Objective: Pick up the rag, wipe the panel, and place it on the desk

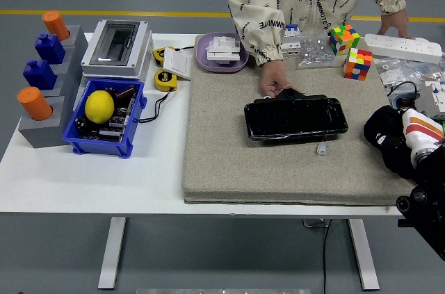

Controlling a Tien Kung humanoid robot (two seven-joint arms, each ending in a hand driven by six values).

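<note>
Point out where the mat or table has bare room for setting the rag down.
The grey mat is bare left of the black panel and along its near edge. The white table is free in front of the blue bin. The far right, around the cubes and the right hand with the black rag, is crowded.

bench (104,183): white, spans frame | centre-right: grey mat (278,162) | left: grey block holder (52,99), blue bin (104,142), grey switch box (117,47), yellow tape measure (165,79) | upper right: white power strip (403,47)
</note>
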